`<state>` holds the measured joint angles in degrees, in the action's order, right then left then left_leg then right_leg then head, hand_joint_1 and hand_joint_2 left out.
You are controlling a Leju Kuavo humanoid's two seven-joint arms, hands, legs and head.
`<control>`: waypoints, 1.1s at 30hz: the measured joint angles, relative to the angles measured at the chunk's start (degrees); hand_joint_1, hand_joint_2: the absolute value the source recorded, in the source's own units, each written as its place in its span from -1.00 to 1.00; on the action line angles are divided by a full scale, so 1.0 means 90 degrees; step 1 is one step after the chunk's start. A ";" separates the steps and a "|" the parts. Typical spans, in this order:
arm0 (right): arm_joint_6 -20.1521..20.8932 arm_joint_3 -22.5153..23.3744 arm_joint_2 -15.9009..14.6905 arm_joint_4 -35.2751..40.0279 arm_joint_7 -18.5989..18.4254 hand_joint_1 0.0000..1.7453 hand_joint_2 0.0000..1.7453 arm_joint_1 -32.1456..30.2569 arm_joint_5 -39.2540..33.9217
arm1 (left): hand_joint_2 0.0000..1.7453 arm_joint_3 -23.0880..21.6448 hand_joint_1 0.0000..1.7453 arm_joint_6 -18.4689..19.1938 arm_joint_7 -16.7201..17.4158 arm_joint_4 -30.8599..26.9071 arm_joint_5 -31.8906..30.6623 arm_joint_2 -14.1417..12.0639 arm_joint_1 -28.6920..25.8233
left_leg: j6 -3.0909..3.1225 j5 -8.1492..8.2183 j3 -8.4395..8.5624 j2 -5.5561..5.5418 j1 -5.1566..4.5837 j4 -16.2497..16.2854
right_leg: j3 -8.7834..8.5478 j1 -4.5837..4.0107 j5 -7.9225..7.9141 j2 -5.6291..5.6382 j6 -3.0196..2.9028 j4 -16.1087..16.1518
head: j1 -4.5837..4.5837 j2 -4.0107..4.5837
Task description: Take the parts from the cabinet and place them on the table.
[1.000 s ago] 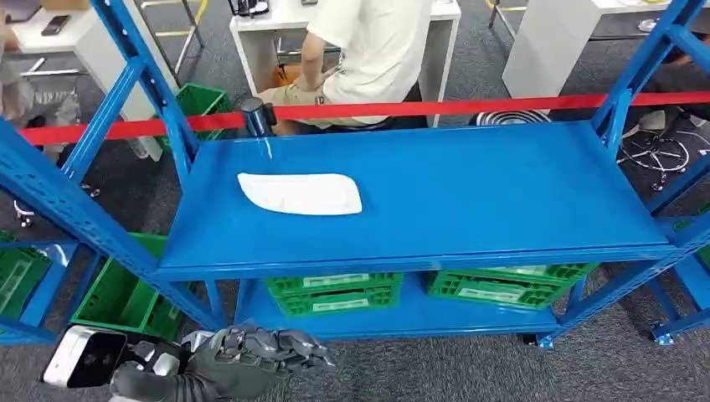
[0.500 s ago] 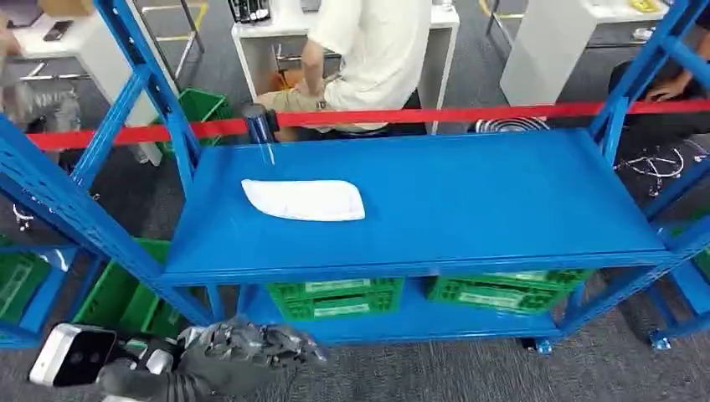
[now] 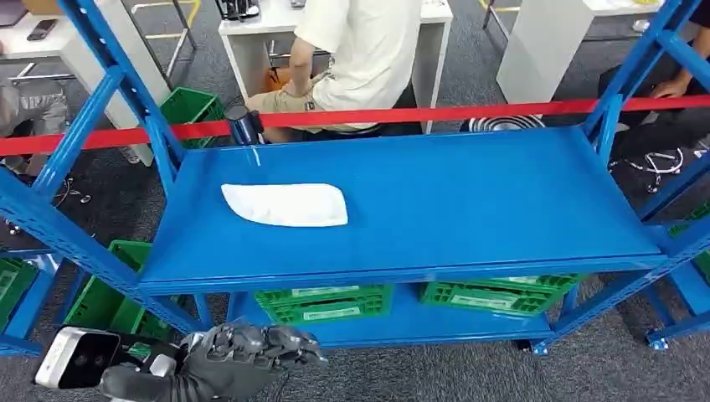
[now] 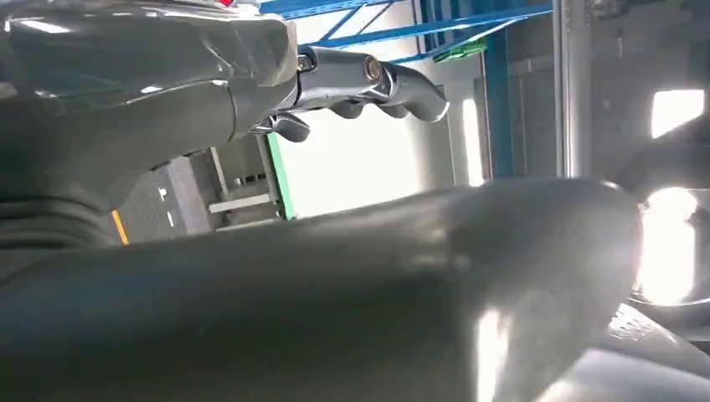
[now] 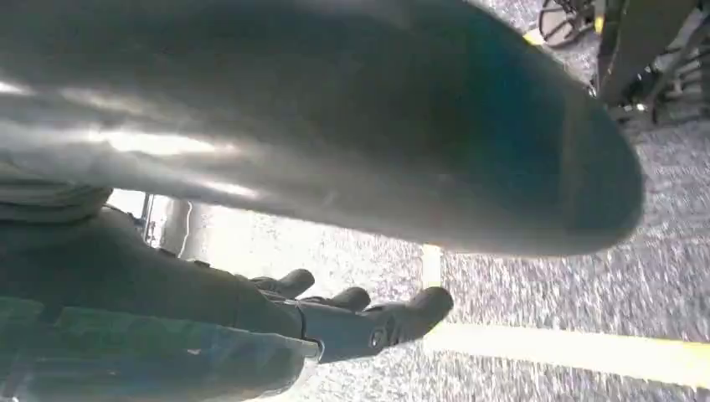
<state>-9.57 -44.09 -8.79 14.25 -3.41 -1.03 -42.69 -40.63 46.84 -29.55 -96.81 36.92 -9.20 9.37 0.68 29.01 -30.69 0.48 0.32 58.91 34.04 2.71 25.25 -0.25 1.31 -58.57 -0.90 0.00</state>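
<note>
The robot's left hand [image 3: 239, 362] hangs low before the blue shelf [image 3: 469, 209], fingers loosely spread and holding nothing; the right hand [image 5: 368, 322] likewise holds nothing, fingers extended. The camera has shifted since a moment ago. The white part [image 3: 285, 204] lies on the shelf, well beyond the left hand.

the head view is evenly and brightly lit from overhead, sharp, with soft short shadows under the shelf [image 3: 402, 201] and faint sheen on its blue top. straight posts bow slightly near the edges. both wrist views are blurred up close, the thumb [image 4: 335, 293] out of focus, with blown-out white glare behind the fingers [image 5: 377, 322].
</note>
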 joint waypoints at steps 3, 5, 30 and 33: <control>0.0000 -0.0005 -0.0036 0.0000 0.0000 -1.00 -1.00 0.0047 0.0000 | -1.00 0.0039 -1.00 0.0010 -0.0015 -0.0015 -0.0036 0.0000 -0.0042 | -0.0109 0.0632 -0.0771 -0.0003 0.0035 0.1384 | 0.0007 -0.0032 0.0029 0.0024 -0.0043 -0.0001 | -0.0007 0.0000; -0.0002 -0.0015 -0.0061 0.0000 0.0000 -1.00 -1.00 0.0048 0.0012 | -1.00 0.0063 -1.00 -0.0017 -0.0015 -0.0014 -0.0092 0.0000 -0.0071 | -0.0084 0.0648 -0.1076 -0.0005 0.0036 0.1761 | -0.0006 -0.0072 0.0046 0.0027 -0.0064 -0.0001 | -0.0009 0.0000; -0.0017 -0.0160 -0.0141 0.0015 -0.0046 -1.00 -1.00 0.0195 0.0117 | -1.00 0.0216 -1.00 -0.0087 -0.0100 -0.0119 -0.0206 0.0041 -0.0181 | 0.0103 -0.0301 -0.0334 -0.0043 -0.0045 0.0009 | -0.0063 0.0005 0.0161 0.0027 -0.0025 -0.0080 | -0.0012 0.0000; -0.0010 -0.0165 -0.0155 0.0015 -0.0063 -1.00 -1.00 0.0198 0.0143 | -1.00 0.0226 -1.00 -0.0078 -0.0109 -0.0119 -0.0219 0.0041 -0.0186 | -0.0047 0.0418 -0.0877 -0.0041 0.0023 0.1196 | -0.0044 -0.0005 0.0159 0.0027 -0.0031 -0.0087 | -0.0027 0.0000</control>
<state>-9.66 -45.57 -10.19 14.38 -3.98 0.75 -41.40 -38.60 46.14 -30.53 -97.88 34.95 -8.83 7.70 0.26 32.77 -38.58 0.11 0.53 69.68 33.64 2.67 26.69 -0.01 1.03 -59.35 -1.14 0.00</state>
